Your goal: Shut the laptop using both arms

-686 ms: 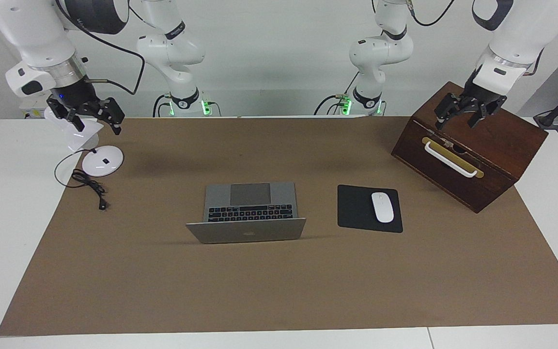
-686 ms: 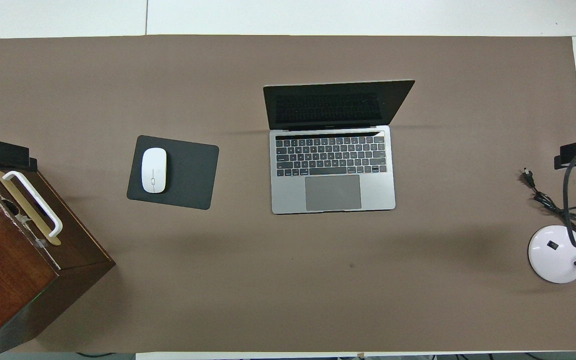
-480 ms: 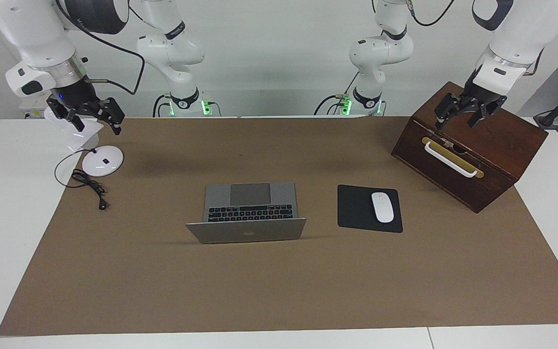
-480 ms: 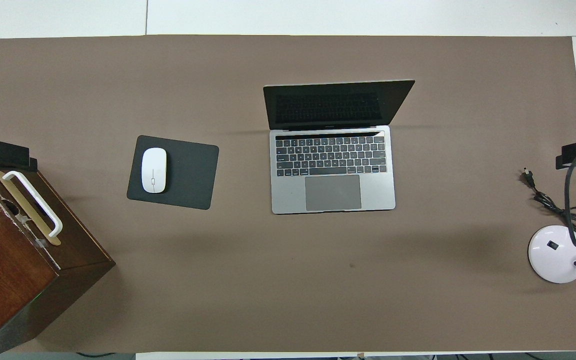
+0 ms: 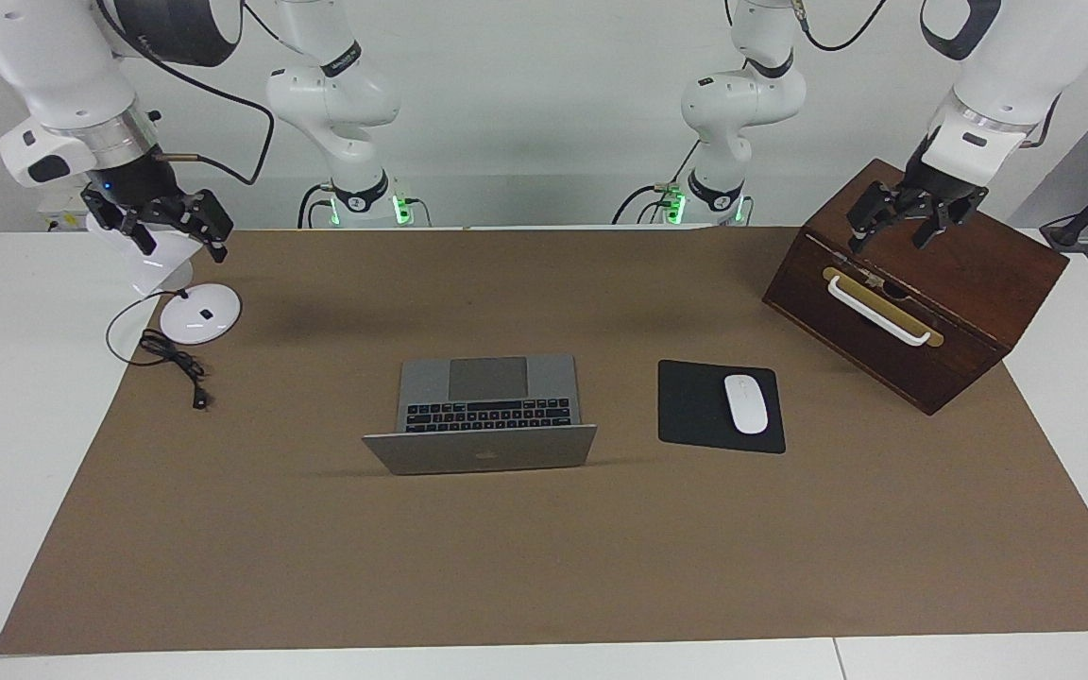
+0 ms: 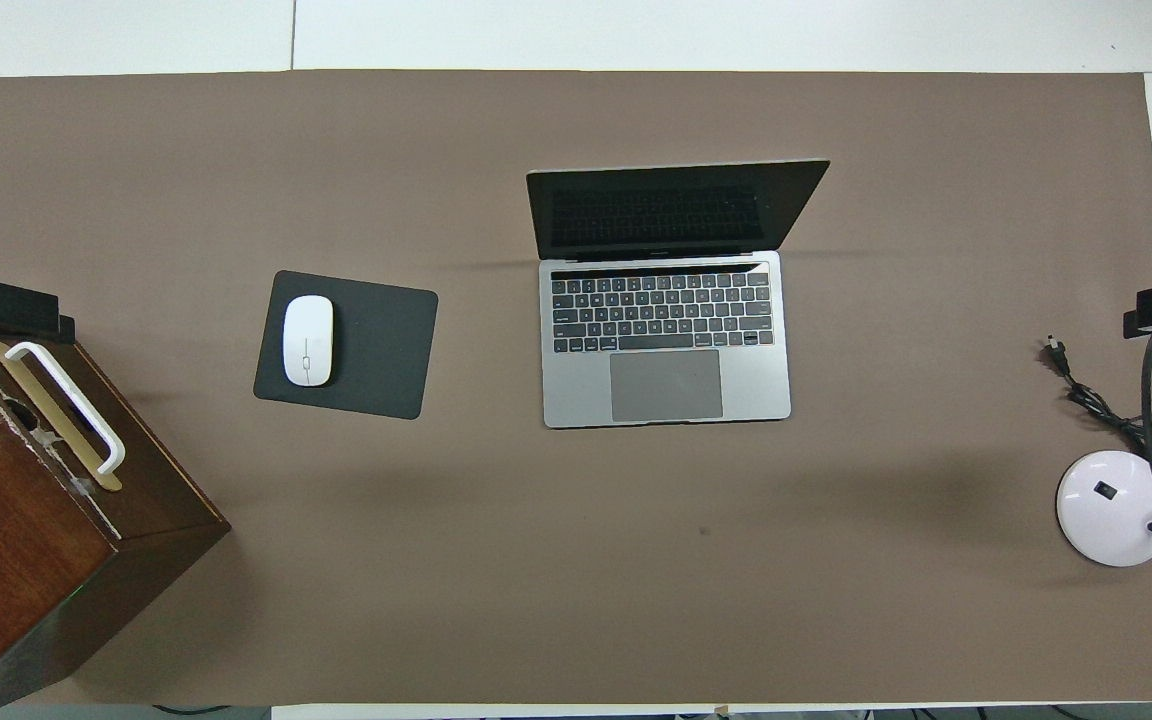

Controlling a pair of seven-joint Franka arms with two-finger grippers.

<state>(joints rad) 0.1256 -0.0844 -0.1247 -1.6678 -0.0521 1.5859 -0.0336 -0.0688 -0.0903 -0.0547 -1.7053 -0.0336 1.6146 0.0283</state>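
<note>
Laptop (image 5: 483,411) sits wide open mid-worktop (image 5: 544,548), lid up, keyboard facing the robots, so nothing's done and the whole close is still to come. Right claw (image 5: 161,219) hangs over the lamp (image 5: 195,316) at its arm's end, fingers spread, holding nothing. Left claw (image 5: 905,219) hovers over the wooden box (image 5: 922,302) at the other end, fingers apart too, empty. Both are well away from the laptop; each has to travel in and reach that lid.
</note>
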